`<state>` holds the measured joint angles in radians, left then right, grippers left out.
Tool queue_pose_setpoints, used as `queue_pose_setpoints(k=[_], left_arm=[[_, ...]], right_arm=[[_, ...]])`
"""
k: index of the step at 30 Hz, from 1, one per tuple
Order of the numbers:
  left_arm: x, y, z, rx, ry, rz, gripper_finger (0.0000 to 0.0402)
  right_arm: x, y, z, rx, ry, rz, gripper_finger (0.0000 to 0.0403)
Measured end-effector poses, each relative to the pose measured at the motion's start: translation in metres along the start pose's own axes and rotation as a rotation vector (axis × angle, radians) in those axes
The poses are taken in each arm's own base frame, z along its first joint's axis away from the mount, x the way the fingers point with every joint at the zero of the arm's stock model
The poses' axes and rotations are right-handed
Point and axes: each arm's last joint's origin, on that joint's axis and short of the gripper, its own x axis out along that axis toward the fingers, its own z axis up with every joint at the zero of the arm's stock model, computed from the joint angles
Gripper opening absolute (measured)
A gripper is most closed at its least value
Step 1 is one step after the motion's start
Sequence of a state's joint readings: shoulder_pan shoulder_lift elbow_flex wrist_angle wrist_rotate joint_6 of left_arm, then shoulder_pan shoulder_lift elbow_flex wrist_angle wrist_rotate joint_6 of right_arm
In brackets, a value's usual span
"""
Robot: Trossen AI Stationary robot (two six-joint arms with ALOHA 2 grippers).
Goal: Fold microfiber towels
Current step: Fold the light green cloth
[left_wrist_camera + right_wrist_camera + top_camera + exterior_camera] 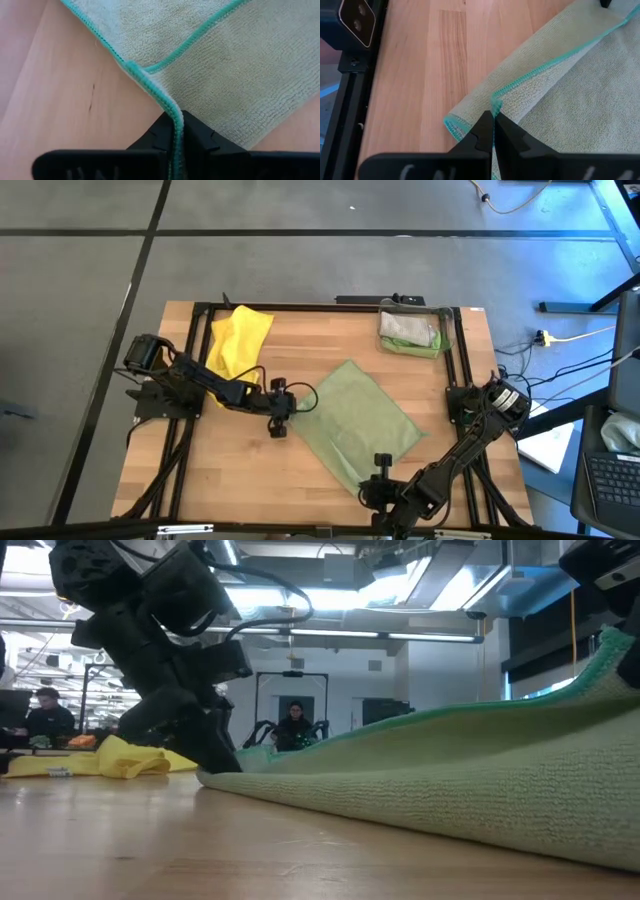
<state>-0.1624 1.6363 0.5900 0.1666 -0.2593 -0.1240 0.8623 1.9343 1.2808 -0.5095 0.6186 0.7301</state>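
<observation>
— Where do we have the olive towel [358,423]?

— Spread flat across the middle of the tabletop [250,470], turned like a diamond. Our left hand [283,406] pinches its corner nearest the left arm, the teal hem pressed between both fingers [162,137].

— And our right hand [379,477]?

— Clamped on the near corner, where a small flap is doubled over.

— The other towels?

— We see the yellow towel [240,338] crumpled at the far left, and a bin [412,329] at the far right holding folded cloths.

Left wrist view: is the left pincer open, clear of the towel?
No, the left pincer is shut on the pale green towel's teal-stitched edge.
</observation>
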Motion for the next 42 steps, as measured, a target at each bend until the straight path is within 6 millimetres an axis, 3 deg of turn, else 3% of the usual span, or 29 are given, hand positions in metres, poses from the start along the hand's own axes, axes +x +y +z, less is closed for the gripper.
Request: queue_pose_setpoints(k=[6,15,24,34,42], left_arm=[[-0.002,-0.008,-0.003,-0.088,0.022,-0.02,0.0003],[-0.007,-0.025,-0.005,-0.183,0.038,-0.131,0.0003],[-0.018,-0.025,0.0,-0.19,0.015,-0.16,0.002],[-0.023,-0.026,0.002,-0.183,0.006,-0.168,0.0027],[-0.032,-0.028,0.007,-0.101,-0.068,-0.09,0.0006]], right_arm=[[0.0,0.0,0.0,0.01,0.001,0.001,0.0011],[-0.001,0.001,-0.003,0.01,0.04,0.028,0.0011],[-0.002,-0.001,-0.005,0.021,0.062,0.011,0.0011],[-0.033,-0.008,0.011,0.042,-0.007,0.068,0.0011],[-0.037,-0.01,0.013,0.043,-0.021,0.067,0.0011]])
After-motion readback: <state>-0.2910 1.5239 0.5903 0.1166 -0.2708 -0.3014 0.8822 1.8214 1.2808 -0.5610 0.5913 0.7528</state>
